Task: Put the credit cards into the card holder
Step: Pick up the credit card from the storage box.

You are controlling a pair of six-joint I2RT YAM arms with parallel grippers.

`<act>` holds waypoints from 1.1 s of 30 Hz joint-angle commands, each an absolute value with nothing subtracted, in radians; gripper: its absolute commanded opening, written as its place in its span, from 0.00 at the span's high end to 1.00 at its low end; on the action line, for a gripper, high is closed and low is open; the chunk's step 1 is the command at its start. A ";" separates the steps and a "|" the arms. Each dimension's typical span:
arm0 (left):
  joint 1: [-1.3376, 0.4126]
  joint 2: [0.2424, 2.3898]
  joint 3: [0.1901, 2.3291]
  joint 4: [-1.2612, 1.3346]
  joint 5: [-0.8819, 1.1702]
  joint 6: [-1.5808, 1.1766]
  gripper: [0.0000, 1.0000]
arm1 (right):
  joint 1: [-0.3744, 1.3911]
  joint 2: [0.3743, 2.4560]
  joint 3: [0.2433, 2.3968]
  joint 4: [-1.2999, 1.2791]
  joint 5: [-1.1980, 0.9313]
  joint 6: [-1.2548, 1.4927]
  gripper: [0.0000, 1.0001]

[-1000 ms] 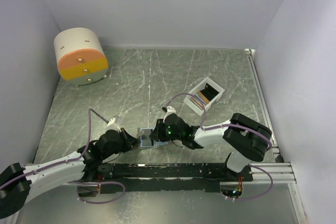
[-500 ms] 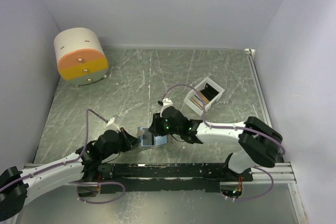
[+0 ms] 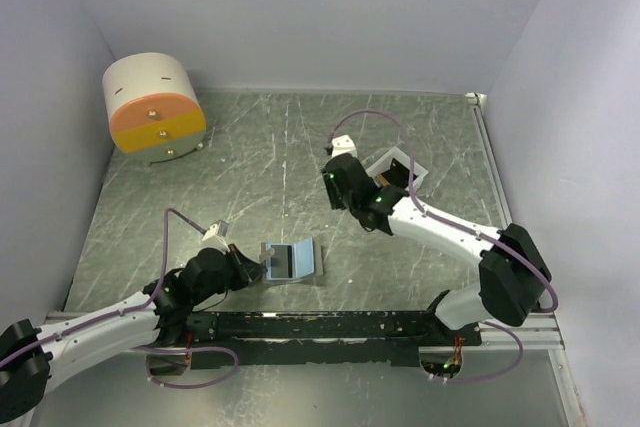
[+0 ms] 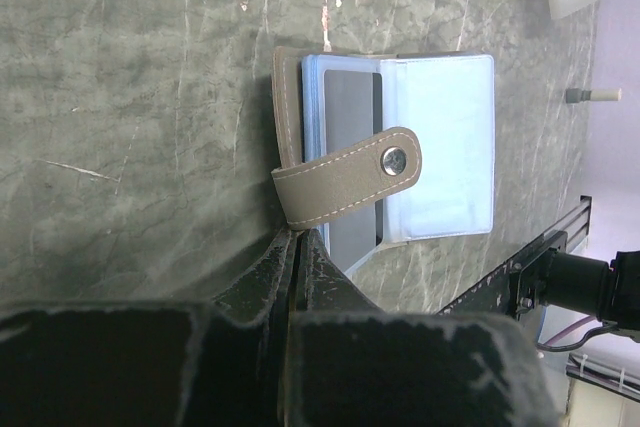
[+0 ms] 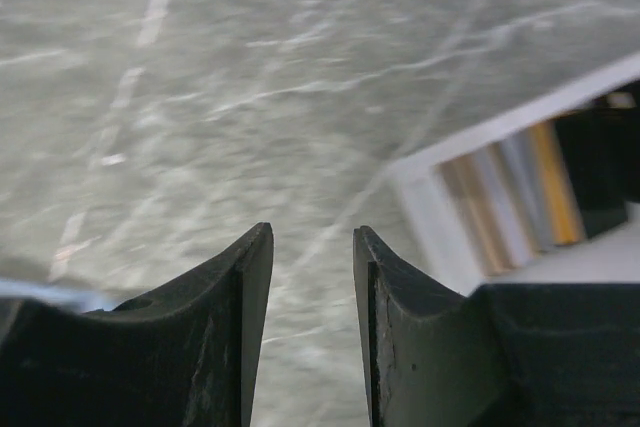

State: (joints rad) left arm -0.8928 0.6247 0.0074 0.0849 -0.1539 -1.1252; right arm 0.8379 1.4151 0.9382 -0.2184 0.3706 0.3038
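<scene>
Our left gripper (image 4: 297,239) pinches the cover edge of the open taupe-grey, blue-lined bifold card holder (image 4: 440,147) at its tips. Our right gripper (image 5: 312,247) stands spread (empty), with thin plastic credit cards (image 5: 515,187) in a white slotted tray (image 5: 425,197) ahead to its right.

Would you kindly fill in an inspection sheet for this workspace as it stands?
Surface: grey-green marbled table with white streaks.
Job's things: card holder lies open, blue inside, with one dark card in a pocket; more cards stand upright in the white tray.
Clutter: cream-and-orange chest of drawers in the far left corner.
Grippers: left gripper shut on the card holder's edge; right gripper open and empty, beside the white tray.
Cables: purple cables loop off both wrists.
Surroundings: pale walls on three sides; black rail at the near edge.
</scene>
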 commanded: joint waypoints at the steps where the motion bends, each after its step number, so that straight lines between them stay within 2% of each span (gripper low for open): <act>1: -0.897 0.606 0.009 0.082 -0.146 -1.104 0.93 | 0.721 1.460 0.992 -0.339 0.545 0.127 0.62; 9: -0.898 0.592 0.003 0.086 -0.140 -1.098 0.93 | 0.547 1.596 1.069 -0.356 0.624 0.022 0.59; 16: -0.898 0.600 0.023 0.075 -0.127 -1.070 0.93 | 0.476 1.711 1.143 -0.373 0.501 -0.012 0.57; 33: -0.898 0.537 0.022 0.029 -0.137 -1.068 0.93 | 0.363 1.842 1.113 -0.223 0.380 -0.031 0.54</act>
State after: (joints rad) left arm -0.8932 0.5579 0.0078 0.0517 -0.1425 -1.0775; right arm 0.3916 1.8225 1.1187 -0.2775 0.4328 -0.0216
